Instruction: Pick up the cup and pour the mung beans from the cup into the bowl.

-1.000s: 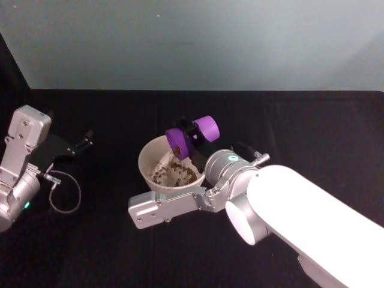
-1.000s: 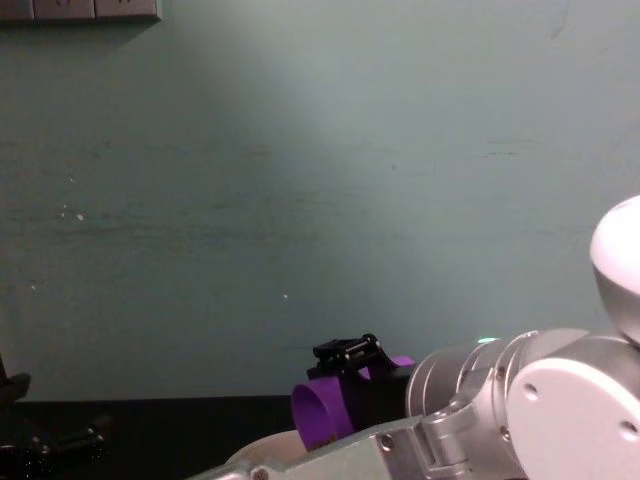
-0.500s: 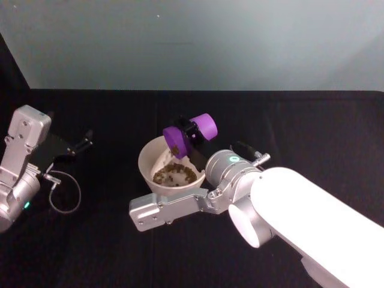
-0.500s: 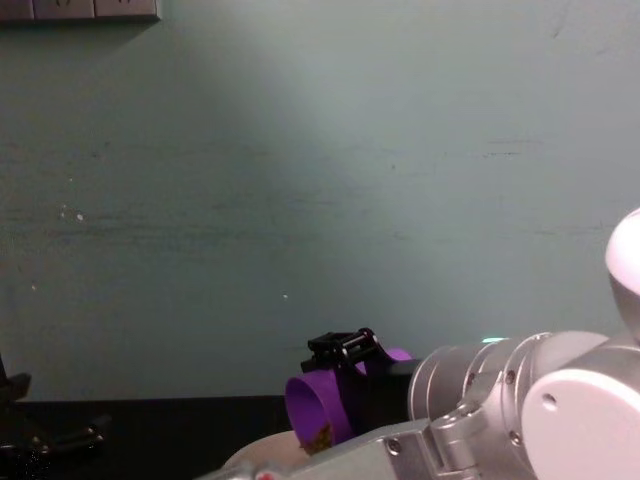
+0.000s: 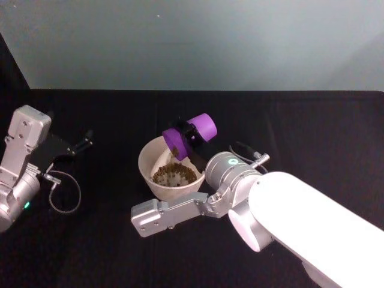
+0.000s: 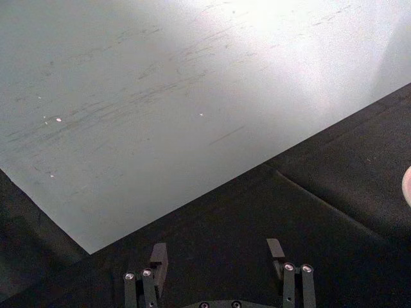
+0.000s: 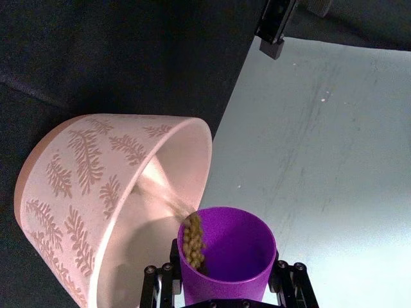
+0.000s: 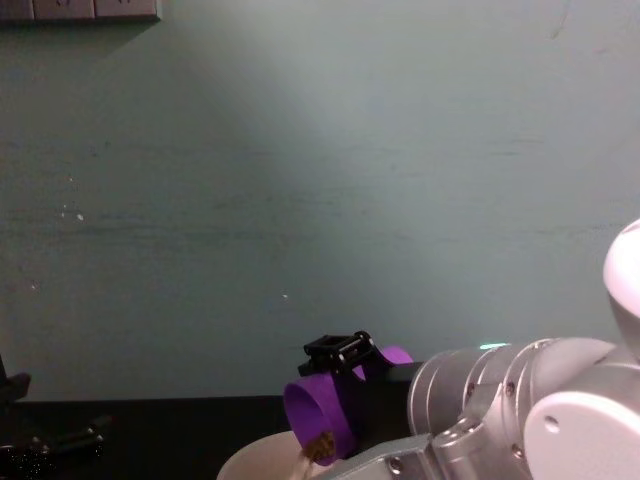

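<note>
While right gripper (image 5: 191,133) clamps purple cup (image 5: 205,126) tipped mouth-down over white bowl (image 5: 146,161), mung beans (image 5: 174,176) stream off lip into pile; tilt aims flow inside bowl. Left gripper (image 5: 83,144) parked far left over black table (image 5: 312,120), fingers apart

The cup (image 5: 204,128) a touch steeper over the bowl (image 5: 157,189) than a second ago, more mung beans (image 5: 174,176) inside.
</note>
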